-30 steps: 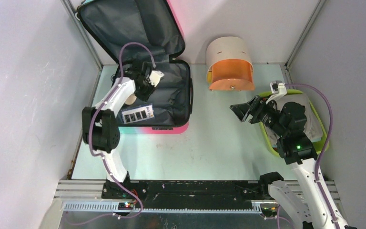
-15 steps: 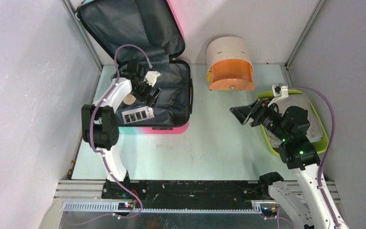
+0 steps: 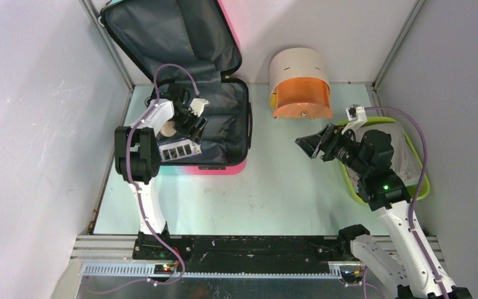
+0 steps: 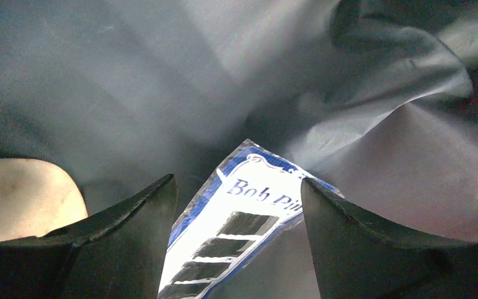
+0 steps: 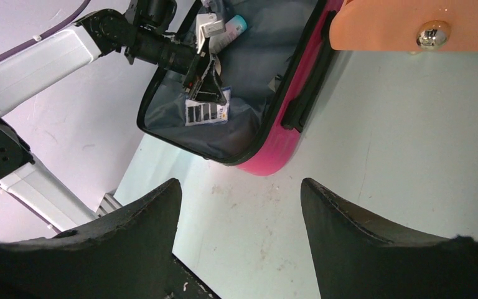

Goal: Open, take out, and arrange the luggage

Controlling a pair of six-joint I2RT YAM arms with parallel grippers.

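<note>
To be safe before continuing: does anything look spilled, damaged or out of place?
Nothing stands out. The suitcase is open, only the fabric inside it is rumpled, and nothing has spilled around it.

The open suitcase [image 5: 258, 87] is seen beyond the spread right gripper [image 5: 239, 187], the left gripper [image 5: 204, 73] held over a card [image 5: 206, 113] inside.
</note>
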